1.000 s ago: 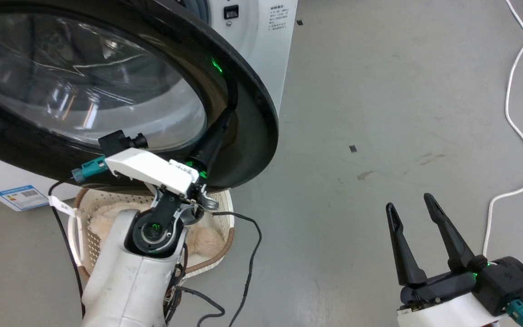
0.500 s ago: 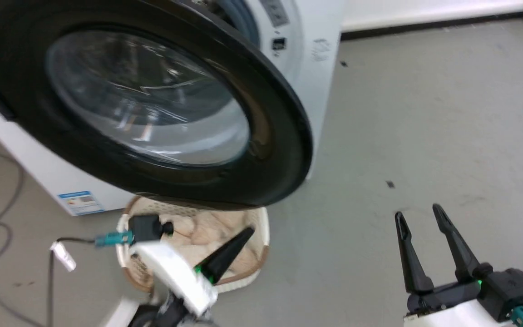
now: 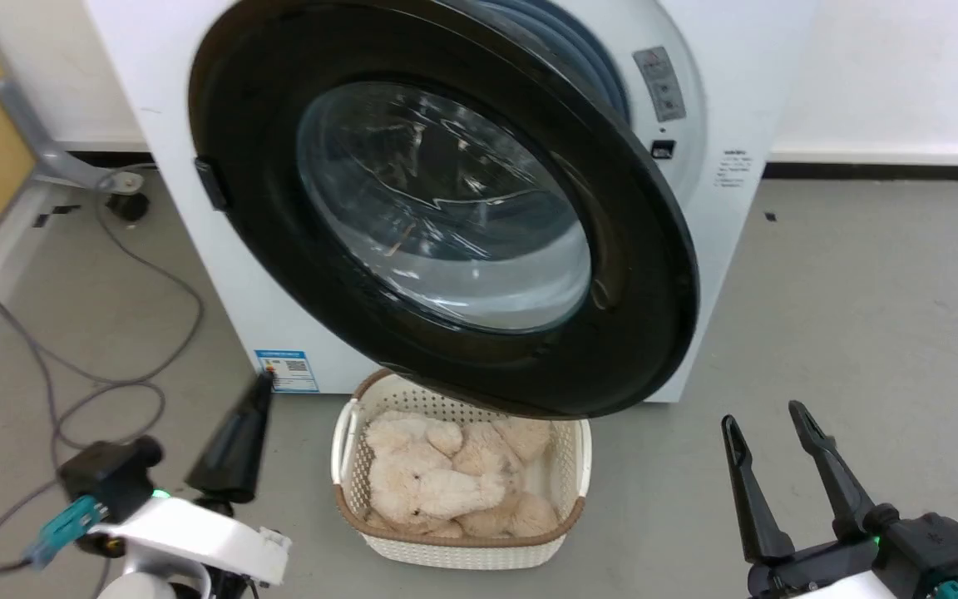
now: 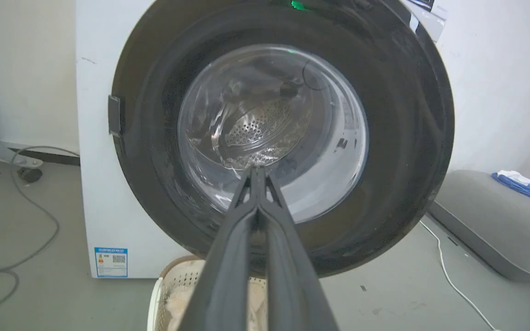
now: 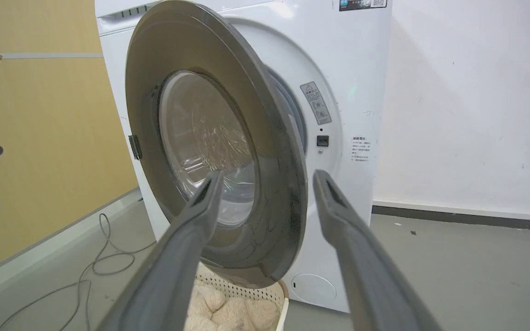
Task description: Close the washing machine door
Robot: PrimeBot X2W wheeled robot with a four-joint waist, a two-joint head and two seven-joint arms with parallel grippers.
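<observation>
Withdrawn from the rim since a second ago, the left end effector (image 3: 259, 389) is still moving and clear, fingers pressed together, empty. Right end effector (image 3: 762, 413) idles, spread wide. Washing machine door (image 3: 446, 208) hangs ajar, free edge off the washing machine (image 3: 737, 100): unlatched, likely needing another push.

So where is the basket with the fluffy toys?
In the head view, the basket sits on the floor, lower centre, just under the open washing machine door.

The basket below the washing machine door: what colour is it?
The basket is cream-white and perforated, with a brown rim; clearest in the head view.
</observation>
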